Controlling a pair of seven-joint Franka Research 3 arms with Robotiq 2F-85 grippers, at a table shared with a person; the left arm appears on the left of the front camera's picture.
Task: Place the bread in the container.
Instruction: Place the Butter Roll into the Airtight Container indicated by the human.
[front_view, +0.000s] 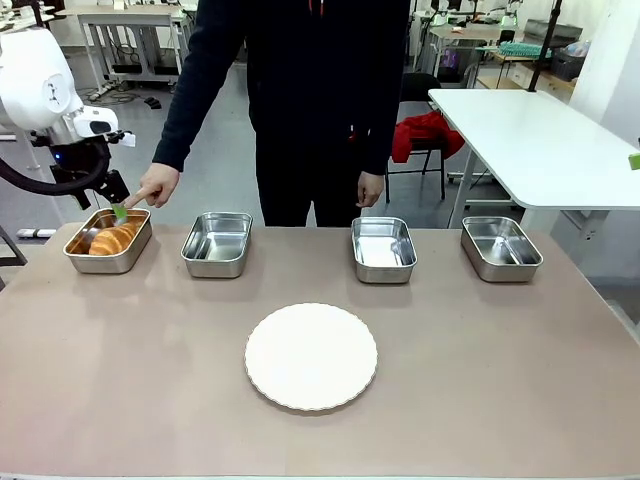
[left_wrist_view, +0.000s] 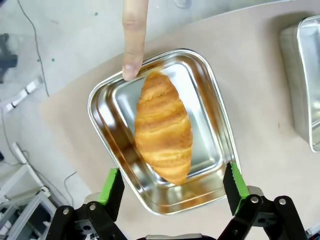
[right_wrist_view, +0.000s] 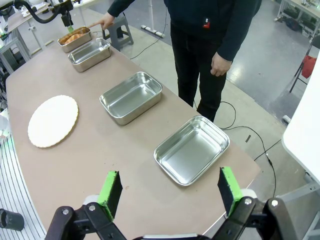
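No readable print anywhere; the person's (front_view: 300, 90) small red chest mark is perhaps a logo.

Person's finger (left_wrist_view: 134, 45) over container (left_wrist_view: 105, 95) (far rim)

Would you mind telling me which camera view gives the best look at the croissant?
The left wrist view: it looks straight down on the croissant, lying whole in the steel pan, ridges sharp. The front view shows it small and low, partly hidden by the pan's near wall. The right wrist view shows just a distant orange speck at the table's far end.
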